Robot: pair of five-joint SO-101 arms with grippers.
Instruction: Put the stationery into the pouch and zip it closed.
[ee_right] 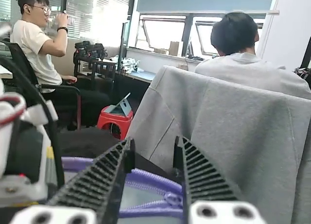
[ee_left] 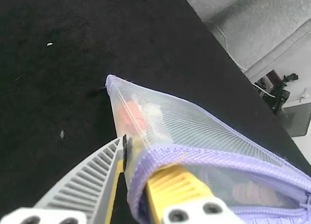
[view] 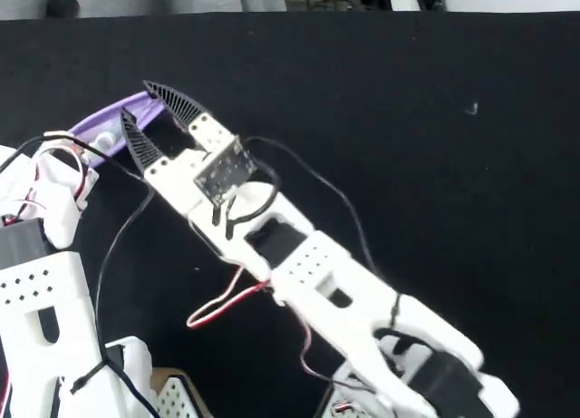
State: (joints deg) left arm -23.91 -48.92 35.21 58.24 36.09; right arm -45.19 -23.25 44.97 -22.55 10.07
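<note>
We find the right pincer (ee_right: 153,147) moderately open, its two black fingers straddling the purple zip edge of the pouch (ee_left: 194,131) (whether a tip actually grazes the fabric we cannot tell). The left pincer (ee_left: 132,158) is clamped on the pouch's rim, with the yellow finger inside the mouth and the grey one outside. We make out the stationery (ee_left: 138,118) through the mesh, just beyond the left pincer's tips.

The pouch (ee_left: 194,131) was translucent and finely striped, with lilac zip trim; orange-red and pale items (ee_left: 133,118) showed inside it. The table (view: 381,101) under the pouch was black. At the pouch, the right gripper (ee_right: 154,146) was black-ribbed, the left gripper (ee_left: 138,158) grey and yellow.
</note>
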